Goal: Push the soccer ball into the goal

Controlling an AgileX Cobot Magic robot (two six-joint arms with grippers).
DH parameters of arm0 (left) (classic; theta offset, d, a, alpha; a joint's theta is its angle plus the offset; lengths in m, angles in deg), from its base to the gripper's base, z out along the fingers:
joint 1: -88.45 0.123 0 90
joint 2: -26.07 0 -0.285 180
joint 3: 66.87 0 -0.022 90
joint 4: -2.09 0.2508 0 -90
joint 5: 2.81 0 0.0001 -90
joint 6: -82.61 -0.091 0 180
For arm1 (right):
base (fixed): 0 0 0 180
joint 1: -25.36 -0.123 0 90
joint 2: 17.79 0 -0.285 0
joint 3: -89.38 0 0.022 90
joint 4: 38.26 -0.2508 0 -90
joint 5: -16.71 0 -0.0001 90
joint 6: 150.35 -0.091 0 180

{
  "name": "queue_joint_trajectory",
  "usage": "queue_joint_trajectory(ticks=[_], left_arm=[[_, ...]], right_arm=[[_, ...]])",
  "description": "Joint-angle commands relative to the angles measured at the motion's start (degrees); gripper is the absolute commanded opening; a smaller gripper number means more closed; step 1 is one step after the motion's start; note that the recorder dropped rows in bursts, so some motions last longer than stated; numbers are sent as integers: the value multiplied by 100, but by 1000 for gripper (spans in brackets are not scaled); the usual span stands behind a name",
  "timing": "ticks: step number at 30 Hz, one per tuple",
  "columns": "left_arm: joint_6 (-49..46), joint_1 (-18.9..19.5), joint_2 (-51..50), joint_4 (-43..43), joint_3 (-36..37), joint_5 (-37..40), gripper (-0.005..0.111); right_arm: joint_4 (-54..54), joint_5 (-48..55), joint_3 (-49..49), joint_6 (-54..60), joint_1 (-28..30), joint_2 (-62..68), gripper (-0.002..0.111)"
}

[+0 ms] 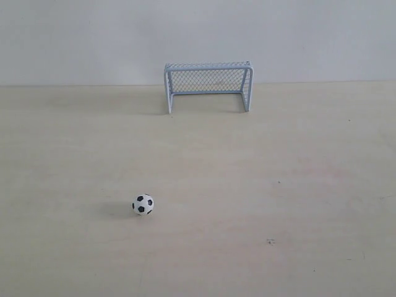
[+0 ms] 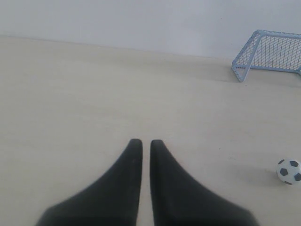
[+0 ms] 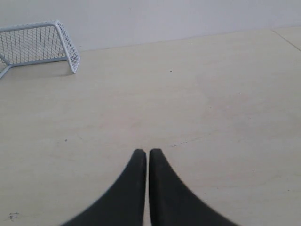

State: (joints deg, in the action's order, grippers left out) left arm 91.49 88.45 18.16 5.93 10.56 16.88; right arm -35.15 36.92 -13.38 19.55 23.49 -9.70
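Observation:
The soccer ball (image 1: pixel 143 204) is small, white with black patches, and rests on the pale wooden table left of centre, well in front of the goal (image 1: pixel 208 85). That goal, pale blue-white with mesh netting, stands at the table's back edge with its mouth toward the ball. The left wrist view catches the ball (image 2: pixel 289 171) and the goal (image 2: pixel 270 54) off to one side of my left gripper (image 2: pixel 146 141), which is shut with nothing held. My right gripper (image 3: pixel 146 151) is shut and empty; its view shows the goal (image 3: pixel 37 42) but not the ball. Neither gripper appears in the exterior view.
A plain light wall rises behind the table (image 1: pixel 278 185). A few small dark specks (image 1: pixel 270 241) mark the tabletop. A table edge or seam (image 3: pixel 287 40) shows in the right wrist view.

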Motion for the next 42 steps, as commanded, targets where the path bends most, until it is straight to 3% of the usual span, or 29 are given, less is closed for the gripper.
queue_joint_trajectory(ticks=[1,28,42], left_arm=[[59,11,13,-26,-21,-23,6],[59,11,13,-26,-21,-23,6],[59,11,13,-26,-21,-23,6]], right_arm=[[20,-15,-2,-5,14,-30,0],[-55,-150,-2,40,14,-30,0],[-720,532,-2243,35,14,-30,0]])
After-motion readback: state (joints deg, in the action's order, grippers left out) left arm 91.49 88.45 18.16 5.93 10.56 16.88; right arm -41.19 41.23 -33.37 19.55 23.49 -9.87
